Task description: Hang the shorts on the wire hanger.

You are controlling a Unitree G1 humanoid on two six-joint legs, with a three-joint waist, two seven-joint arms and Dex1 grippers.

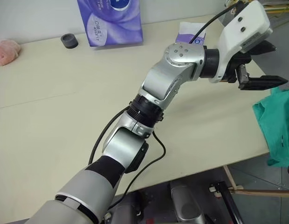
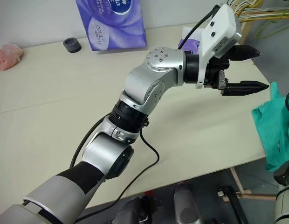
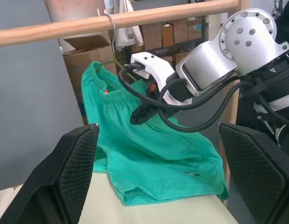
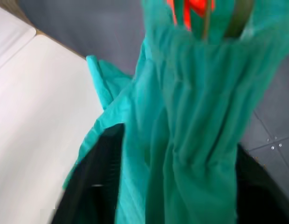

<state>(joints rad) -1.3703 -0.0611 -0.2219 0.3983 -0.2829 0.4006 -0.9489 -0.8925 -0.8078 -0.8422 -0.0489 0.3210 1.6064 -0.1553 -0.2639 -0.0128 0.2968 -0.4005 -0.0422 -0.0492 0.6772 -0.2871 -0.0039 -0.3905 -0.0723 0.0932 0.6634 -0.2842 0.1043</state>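
The teal-green shorts [image 3: 154, 154] hang by their gathered waistband from the wire hanger [image 3: 111, 32]. The hanger's hook sits over a wooden rail [image 3: 172, 13], and the shorts' lower end drapes onto the table corner [image 3: 182, 212]. My right gripper [image 4: 177, 186] is open up against the hanging fabric, with folds of the shorts between its spread fingers and the olive wire just above. My left gripper [image 2: 261, 69] is open and empty. It is held level above the table's right end, pointing at the shorts [image 2: 275, 130].
At the back of the cream table [image 1: 65, 107] lie a purple tissue pack [image 1: 110, 21], a small black ring [image 1: 69, 41], a pink cloth [image 1: 7, 51] and a small purple-white box [image 1: 191, 31]. A bunch of pale hangers [image 2: 258, 11] is at the far right. Cardboard boxes stand behind the rail.
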